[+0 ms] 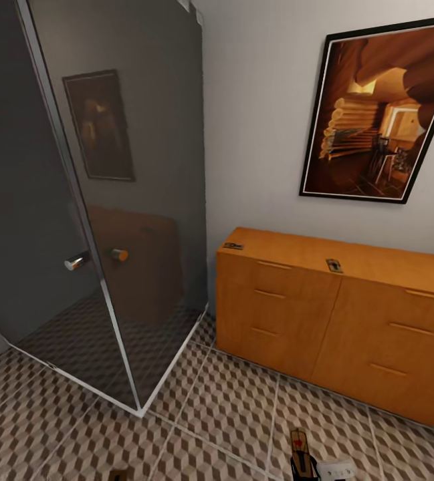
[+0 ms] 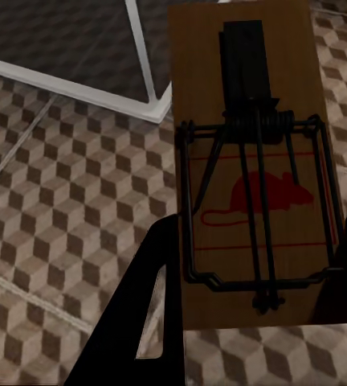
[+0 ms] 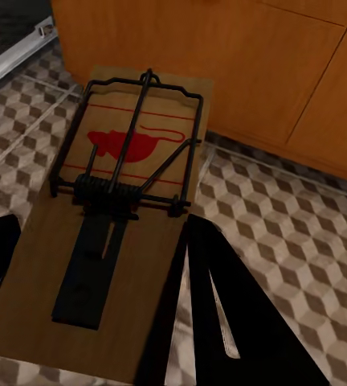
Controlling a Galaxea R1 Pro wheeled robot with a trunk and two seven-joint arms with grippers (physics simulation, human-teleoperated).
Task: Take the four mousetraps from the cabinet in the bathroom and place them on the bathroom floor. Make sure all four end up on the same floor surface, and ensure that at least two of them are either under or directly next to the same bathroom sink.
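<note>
A dark glass shower enclosure (image 1: 110, 200) stands ahead of the left gripper (image 2: 258, 241). The corner of its white base frame (image 2: 153, 108) lies beyond that gripper's fingertips. Two chrome knobs (image 1: 76, 261) sit on the glass door, well above and ahead of the same gripper. A black-framed picture (image 1: 384, 110) in warm brown tones hangs on the pale wall (image 1: 257, 100), high above and far ahead of the right gripper (image 3: 101, 233). The glass shows a dim reflection (image 1: 99, 127) of it.
</note>
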